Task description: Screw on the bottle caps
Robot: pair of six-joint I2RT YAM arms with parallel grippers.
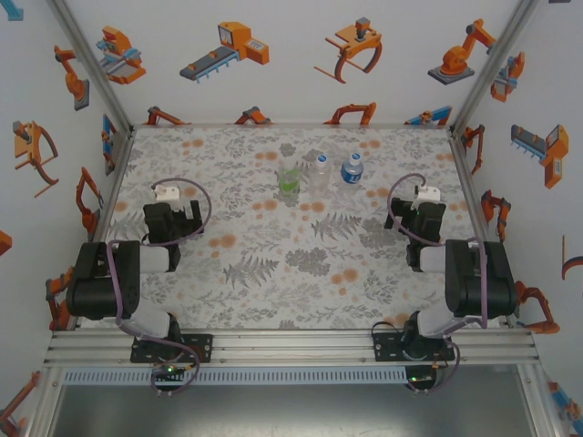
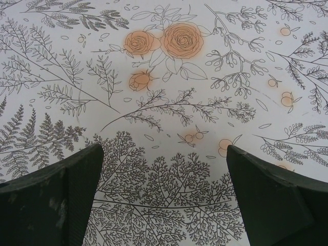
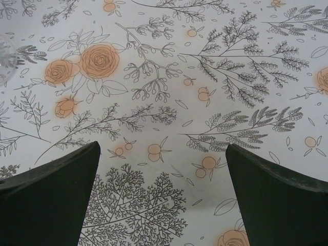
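Three clear bottles stand upright in a row at the far middle of the table: a green-labelled bottle, an unlabelled bottle and a blue-labelled bottle. The bottle caps show as blue-and-white discs on the tops of the unlabelled and blue-labelled bottles. My left gripper hovers low at the left, well away from the bottles. Its jaws are open, with bare tablecloth between them. My right gripper hangs at the right, also open and holding nothing. A clear bottle edge shows at the left rim of the right wrist view.
The table carries a floral cloth with orange roses and grey ferns. Aluminium posts and printed walls close in the left, right and far sides. The arm bases sit on the near rail.
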